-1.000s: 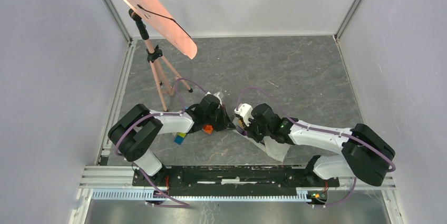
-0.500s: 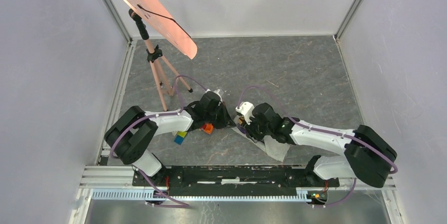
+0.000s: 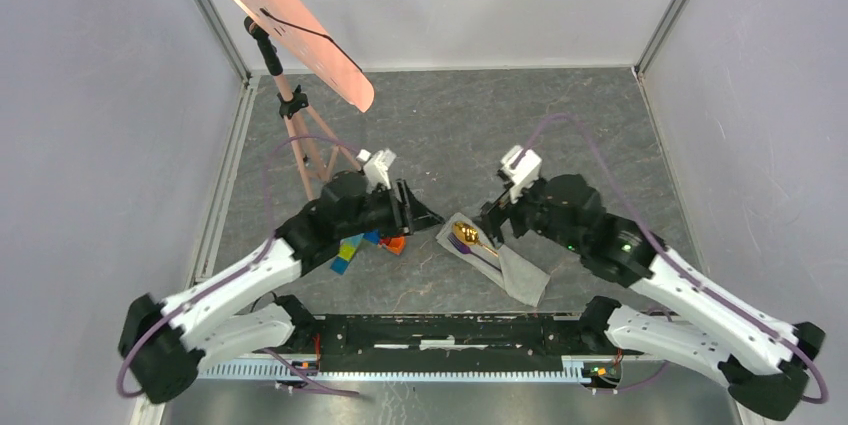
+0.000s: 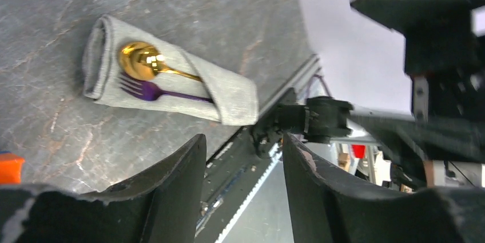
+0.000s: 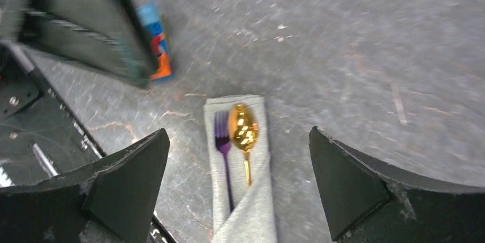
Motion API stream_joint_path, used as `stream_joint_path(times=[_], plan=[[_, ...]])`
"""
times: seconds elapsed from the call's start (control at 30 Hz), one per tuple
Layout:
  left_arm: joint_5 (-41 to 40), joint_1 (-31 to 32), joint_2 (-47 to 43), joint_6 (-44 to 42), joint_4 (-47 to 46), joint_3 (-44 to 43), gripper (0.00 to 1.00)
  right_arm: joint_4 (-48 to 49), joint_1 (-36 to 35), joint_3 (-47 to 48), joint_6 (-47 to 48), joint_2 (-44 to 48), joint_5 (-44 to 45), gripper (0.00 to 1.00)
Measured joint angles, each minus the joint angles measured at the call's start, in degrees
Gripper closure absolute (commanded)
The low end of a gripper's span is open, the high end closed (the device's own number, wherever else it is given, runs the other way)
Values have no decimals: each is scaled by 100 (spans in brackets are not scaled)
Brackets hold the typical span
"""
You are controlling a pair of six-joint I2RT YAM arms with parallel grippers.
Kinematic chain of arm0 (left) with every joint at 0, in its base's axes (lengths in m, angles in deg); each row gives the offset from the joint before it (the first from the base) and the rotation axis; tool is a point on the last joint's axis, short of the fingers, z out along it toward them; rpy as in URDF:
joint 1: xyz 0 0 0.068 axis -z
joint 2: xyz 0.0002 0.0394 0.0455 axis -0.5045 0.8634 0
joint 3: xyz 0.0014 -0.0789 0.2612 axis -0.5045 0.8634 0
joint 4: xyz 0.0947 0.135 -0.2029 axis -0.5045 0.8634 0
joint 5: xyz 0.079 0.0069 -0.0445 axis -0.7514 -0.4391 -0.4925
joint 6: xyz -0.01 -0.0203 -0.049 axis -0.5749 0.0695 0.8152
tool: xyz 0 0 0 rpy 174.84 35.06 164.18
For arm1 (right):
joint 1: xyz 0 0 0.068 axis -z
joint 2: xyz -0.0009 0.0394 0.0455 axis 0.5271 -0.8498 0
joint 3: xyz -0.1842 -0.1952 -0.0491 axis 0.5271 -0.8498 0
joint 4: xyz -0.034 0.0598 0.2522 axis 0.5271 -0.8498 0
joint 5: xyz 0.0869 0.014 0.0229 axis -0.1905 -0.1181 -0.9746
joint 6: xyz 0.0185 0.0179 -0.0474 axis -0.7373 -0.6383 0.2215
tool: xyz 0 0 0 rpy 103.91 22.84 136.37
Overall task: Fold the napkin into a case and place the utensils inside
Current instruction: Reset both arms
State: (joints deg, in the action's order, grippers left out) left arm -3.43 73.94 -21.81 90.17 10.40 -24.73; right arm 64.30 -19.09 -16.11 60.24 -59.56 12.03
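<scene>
The grey-green napkin (image 3: 503,265) lies folded as a narrow case (image 4: 229,91) on the table between the two arms. A gold spoon (image 3: 464,234) and a purple fork (image 3: 461,245) lie side by side in it, heads out of the open end. The wrist views show the spoon (image 5: 242,126) and fork (image 5: 222,134) handles tucked under the crossed cloth (image 5: 246,214). My left gripper (image 3: 418,207) hovers left of the case, open and empty (image 4: 243,146). My right gripper (image 3: 492,220) hangs above the case's head end, wide open and empty (image 5: 239,134).
Colourful toy blocks (image 3: 345,253) and an orange block (image 3: 396,244) lie under the left arm. A pink tripod (image 3: 300,140) carrying an orange panel (image 3: 285,15) stands at the back left. The black base rail (image 3: 430,330) runs along the near edge.
Both grippers were shut low at the napkin; both have opened and lifted away, both almost straight up. Spoon and fork now show.
</scene>
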Motion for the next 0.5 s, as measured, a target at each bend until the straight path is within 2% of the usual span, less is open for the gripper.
stream_joint_path(times=[0.2,0.33,0.43,0.5], plan=[[-28,2,-2494,0,531,319,33,-748,0,682,-22,841,1169,2],[-476,15,-4087,-166,1217,-24,32,-1117,0,1169,55,1344,1727,2],[-925,22,-4634,-503,1692,-643,30,-1237,0,1759,166,1659,2000,2],[-1250,22,-4784,-789,2050,-1180,25,-1237,0,2124,278,1875,2116,2]])
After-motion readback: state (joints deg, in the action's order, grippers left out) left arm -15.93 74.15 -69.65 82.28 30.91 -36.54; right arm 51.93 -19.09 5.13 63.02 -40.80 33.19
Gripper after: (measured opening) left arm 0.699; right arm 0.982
